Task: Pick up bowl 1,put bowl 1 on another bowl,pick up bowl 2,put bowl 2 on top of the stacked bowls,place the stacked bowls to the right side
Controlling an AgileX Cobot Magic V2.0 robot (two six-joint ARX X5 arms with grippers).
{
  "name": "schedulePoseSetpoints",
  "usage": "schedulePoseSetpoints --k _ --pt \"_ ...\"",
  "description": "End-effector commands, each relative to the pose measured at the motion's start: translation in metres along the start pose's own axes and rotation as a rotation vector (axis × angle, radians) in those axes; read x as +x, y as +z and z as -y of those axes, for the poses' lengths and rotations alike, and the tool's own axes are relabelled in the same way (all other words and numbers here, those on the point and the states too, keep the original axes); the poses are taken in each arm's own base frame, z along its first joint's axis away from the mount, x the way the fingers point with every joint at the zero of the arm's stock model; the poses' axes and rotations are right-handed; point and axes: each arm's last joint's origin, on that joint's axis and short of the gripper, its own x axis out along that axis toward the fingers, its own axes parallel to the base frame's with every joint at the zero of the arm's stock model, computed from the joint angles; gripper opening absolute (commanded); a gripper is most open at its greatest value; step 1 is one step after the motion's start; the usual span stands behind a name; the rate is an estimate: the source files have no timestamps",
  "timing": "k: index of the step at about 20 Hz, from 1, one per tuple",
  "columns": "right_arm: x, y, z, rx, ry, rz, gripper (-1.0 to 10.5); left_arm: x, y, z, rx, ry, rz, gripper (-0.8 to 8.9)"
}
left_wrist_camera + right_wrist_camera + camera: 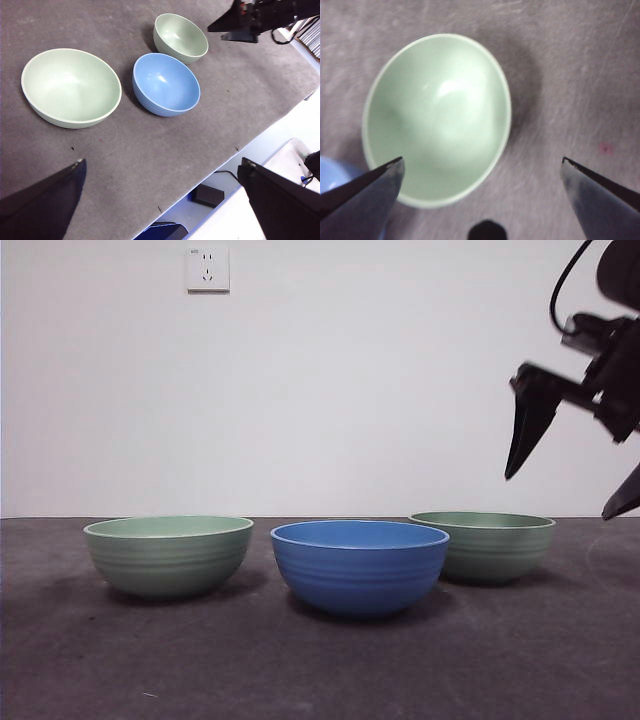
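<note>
Three bowls stand apart on the dark table (300, 670). Bowl 1 (485, 550), the duller sage-green one, is at the right, a little farther back. The blue bowl (358, 570) sits in the middle and bowl 2 (168, 558), paler mint-green, at the left. My right gripper (558, 498) hangs open above bowl 1, slightly to its right; its wrist view looks straight down into bowl 1 (437, 120) between the spread jaws (481, 160). My left gripper (163, 161) is open and empty, high over the table's near side, seeing bowl 2 (70, 87), the blue bowl (166, 84) and bowl 1 (180, 36).
A white wall socket (208, 269) is on the back wall. The left wrist view shows the table's edge (235, 150) with a dark box (207, 195) on the floor beyond it. A sliver of the blue bowl (330, 172) shows in the right wrist view.
</note>
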Motion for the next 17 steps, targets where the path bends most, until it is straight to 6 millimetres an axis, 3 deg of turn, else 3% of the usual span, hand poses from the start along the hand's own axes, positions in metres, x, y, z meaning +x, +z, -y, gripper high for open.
schedulePoseSetpoints --k 1,8,12,15,17 --pt "0.014 0.001 0.003 0.014 -0.013 -0.004 5.3 0.0 0.0 0.001 -0.016 -0.006 0.002 5.76" --pt "0.038 0.0 0.006 0.017 -0.049 -0.012 4.3 0.0 -0.001 0.001 -0.024 -0.006 -0.004 5.76" --pt "0.041 0.0 0.002 -0.002 -0.065 0.01 1.5 0.0 -0.001 0.001 -0.029 -0.007 -0.009 5.76" --pt "0.043 -0.001 0.003 0.001 -0.069 -0.001 1.5 0.0 -0.002 0.001 -0.036 -0.008 -0.018 5.76" --pt "0.043 -0.001 0.003 0.0 -0.077 0.003 0.4 0.0 -0.003 0.001 -0.043 -0.008 -0.026 5.76"
